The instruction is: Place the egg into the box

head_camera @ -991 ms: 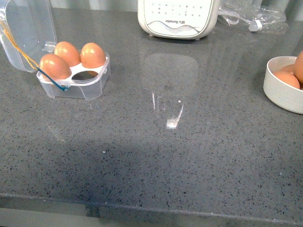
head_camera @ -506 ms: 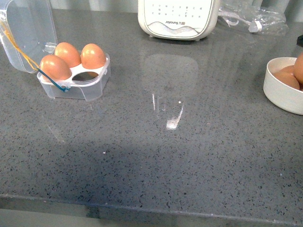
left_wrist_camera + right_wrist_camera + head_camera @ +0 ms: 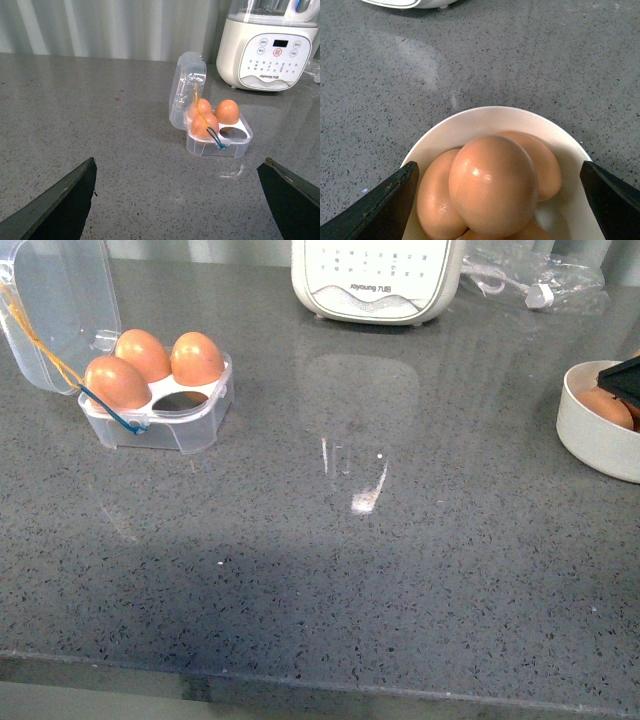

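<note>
On the left of the grey speckled bench (image 3: 330, 570), the small clear plastic 4-cell egg box (image 3: 195, 425) stands with its lid open. It holds 3 brown eggs (image 3: 142, 352), and 1 empty cell (image 3: 183, 400) remains. Our left fingers (image 3: 60, 205) are spread wide and hold nothing, well apart from it. On the right, our right fingers (image 3: 390, 197) hover spread over the round cream-white bowl (image 3: 485, 114), bracketing the topmost smooth orange-brown egg (image 3: 493, 185). We judge the pick is in hand: the next move calls for lowering and closing gently around that egg.
</note>
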Controlling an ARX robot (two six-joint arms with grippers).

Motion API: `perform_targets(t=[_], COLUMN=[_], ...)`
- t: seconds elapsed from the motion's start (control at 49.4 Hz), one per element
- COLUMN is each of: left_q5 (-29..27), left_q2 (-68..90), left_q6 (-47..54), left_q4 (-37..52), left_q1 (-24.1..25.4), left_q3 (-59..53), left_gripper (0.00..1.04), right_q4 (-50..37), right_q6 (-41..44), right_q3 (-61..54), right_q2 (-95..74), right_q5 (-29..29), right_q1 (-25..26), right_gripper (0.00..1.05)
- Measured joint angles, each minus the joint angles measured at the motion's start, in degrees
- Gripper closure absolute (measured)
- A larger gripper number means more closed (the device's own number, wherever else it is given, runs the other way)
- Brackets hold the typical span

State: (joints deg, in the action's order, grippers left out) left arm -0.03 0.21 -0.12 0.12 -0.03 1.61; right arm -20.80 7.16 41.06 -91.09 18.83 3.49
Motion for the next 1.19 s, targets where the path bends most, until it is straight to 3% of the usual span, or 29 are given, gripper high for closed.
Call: perform_targets(t=[0.081, 0.344, 0.404, 0.93, 1.193], left_q5=[0.0, -0.02, -0.02, 0.0, 0.0], left_q2=[0.02, 0.0, 0.02, 0.0, 0.02], left_q6=[0.0, 0.0, 0.0, 0.0, 0.0], left_q4=[0.0, 0.0, 0.0, 0.0, 0.0], left_q1=[0.02, 0.0, 0.0, 0.02, 0.02], left_q3=[0.0, 0.0, 0.0, 0.0, 0.0], left_gripper=[0.07, 0.07, 0.07, 0.07, 0.07], right_q4=[0.0, -0.13, -0.13, 0.59, 0.33], right_q6=[0.13, 0.68, 0.98, 1.64, -2.43], right_q3=[-0.46, -0.85, -1.01, 0.79, 10.78], right_q2=[0.0, 0.13, 0.52, 10.64, 5.75], right_q5=[-0.09, -0.57, -0.81, -5.35, -0.07], right_q1=[0.0, 0.07, -0.07, -5.38, -18.08], right_gripper=[0.09, 0.57, 0.62, 0.64, 0.64])
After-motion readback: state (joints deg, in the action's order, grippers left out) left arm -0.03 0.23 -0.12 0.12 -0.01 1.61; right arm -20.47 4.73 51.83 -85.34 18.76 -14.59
